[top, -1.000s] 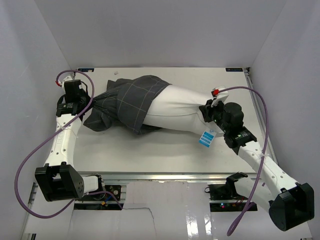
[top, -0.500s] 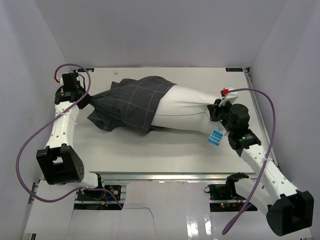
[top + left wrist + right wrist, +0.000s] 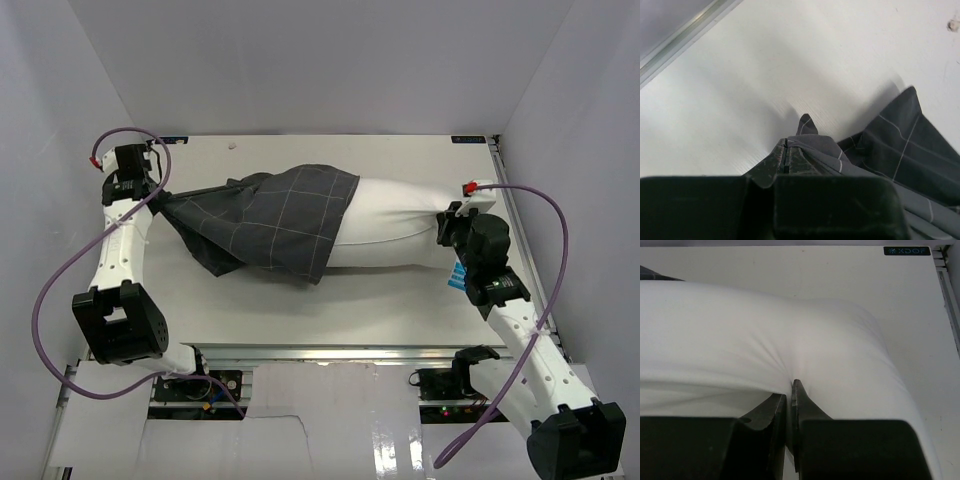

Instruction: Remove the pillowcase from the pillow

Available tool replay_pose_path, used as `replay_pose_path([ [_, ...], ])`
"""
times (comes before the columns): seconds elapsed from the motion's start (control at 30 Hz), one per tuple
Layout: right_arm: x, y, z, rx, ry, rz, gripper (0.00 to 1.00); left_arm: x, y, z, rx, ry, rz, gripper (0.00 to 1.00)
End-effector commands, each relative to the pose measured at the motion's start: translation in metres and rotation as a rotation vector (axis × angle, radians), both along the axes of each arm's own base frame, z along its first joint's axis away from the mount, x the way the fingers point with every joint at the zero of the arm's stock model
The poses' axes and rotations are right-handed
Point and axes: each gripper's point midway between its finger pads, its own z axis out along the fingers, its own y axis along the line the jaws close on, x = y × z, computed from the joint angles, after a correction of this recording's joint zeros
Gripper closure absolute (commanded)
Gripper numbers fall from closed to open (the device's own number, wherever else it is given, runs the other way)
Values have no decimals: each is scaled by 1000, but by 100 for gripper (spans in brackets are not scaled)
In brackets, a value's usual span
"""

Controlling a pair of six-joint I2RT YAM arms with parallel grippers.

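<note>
The dark grey checked pillowcase [image 3: 270, 218] lies stretched across the left half of the table and covers only the left end of the white pillow [image 3: 395, 218]. My left gripper [image 3: 160, 197] is shut on the pillowcase's far left corner; the wrist view shows the cloth [image 3: 900, 145] pinched in my left gripper [image 3: 785, 145]. My right gripper [image 3: 445, 228] is shut on the pillow's right end; in its wrist view my right gripper [image 3: 789, 387] pinches a fold of the white fabric [image 3: 765, 335]. The blue tag [image 3: 458, 277] shows under the right wrist.
The white table [image 3: 320, 300] is bounded by grey walls at left, back and right. A rail runs along the right edge [image 3: 515, 215]. Purple cables loop off both arms.
The left gripper has pulled the pillowcase corner left, the right gripper has pulled the pillow right. The case's open end has moved right with the pillow and about as much white pillow shows.
</note>
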Motion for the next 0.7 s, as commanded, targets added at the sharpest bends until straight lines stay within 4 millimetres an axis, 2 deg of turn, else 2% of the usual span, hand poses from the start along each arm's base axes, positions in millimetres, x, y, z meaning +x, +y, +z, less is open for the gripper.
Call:
replay_pose_path([
  [0.0, 0, -74, 39, -25, -138, -355, 92, -13, 77, 52, 174, -100, 280, 100],
  [0.1, -4, -81, 43, -21, -155, -387, 92, -1, 82, 62, 173, -99, 274, 100],
  [0.23, -6, -86, 44, -16, -161, -411, 92, 5, 86, 66, 178, -100, 279, 100],
  [0.67, -10, -103, 50, -10, -185, -480, 92, 15, 124, 64, 183, -59, 347, 100],
])
